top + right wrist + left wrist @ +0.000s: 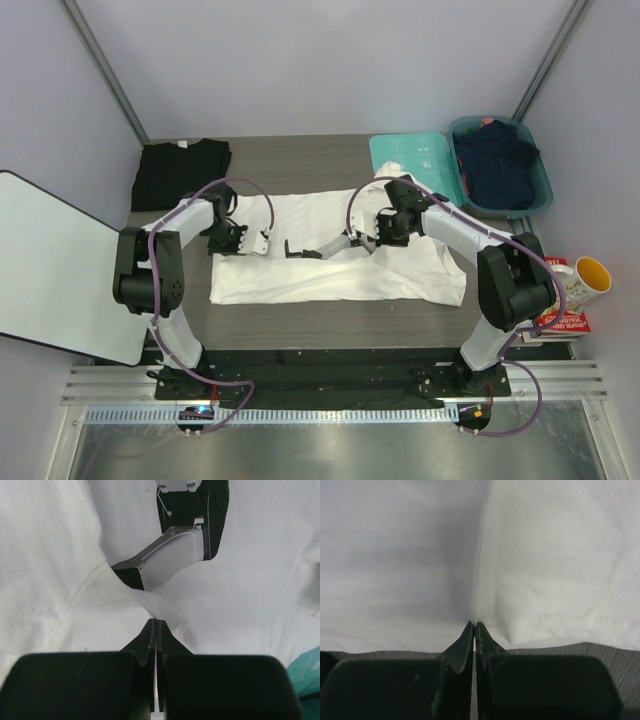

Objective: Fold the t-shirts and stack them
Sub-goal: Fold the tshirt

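White t-shirt [330, 280], lying on worktop [300, 320], is being pinched at small raised folds by left hand [474, 625] and right hand [157, 621], both clamped shut. Cloth is being judged soft, light and limp, best gripped at edges.

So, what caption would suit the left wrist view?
Left end effector shut on a fold of the white t-shirt.

Grey table [300, 160], white t-shirt [330, 278], black t-shirt [180, 172]
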### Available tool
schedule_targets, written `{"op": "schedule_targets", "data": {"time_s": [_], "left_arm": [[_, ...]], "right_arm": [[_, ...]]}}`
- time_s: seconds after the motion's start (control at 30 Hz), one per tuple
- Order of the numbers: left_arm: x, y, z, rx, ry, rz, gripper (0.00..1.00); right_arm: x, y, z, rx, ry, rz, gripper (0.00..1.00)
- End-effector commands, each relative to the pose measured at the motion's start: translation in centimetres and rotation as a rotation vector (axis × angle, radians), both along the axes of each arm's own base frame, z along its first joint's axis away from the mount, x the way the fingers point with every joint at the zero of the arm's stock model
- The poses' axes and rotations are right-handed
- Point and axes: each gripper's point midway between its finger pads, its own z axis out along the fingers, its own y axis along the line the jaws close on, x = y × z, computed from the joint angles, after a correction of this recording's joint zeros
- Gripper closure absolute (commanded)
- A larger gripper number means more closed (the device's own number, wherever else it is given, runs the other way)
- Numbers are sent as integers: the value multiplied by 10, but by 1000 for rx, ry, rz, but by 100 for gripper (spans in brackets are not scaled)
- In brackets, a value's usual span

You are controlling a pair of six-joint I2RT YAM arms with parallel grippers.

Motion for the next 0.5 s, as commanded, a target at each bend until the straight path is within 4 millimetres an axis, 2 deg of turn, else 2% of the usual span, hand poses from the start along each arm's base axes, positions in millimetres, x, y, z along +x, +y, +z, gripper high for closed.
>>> {"op": "schedule_targets", "data": {"time_s": [0.0,0.13,0.47], "left_arm": [[11,4,30,14,-51,18,100],[11,6,40,25,-56,24,100],[-7,18,25,95,9,1,100]], "right_arm": [[19,6,17,0,-67,13,99],[29,10,22,6,-91,16,99],[50,17,34,16,-151,24,99]]}}
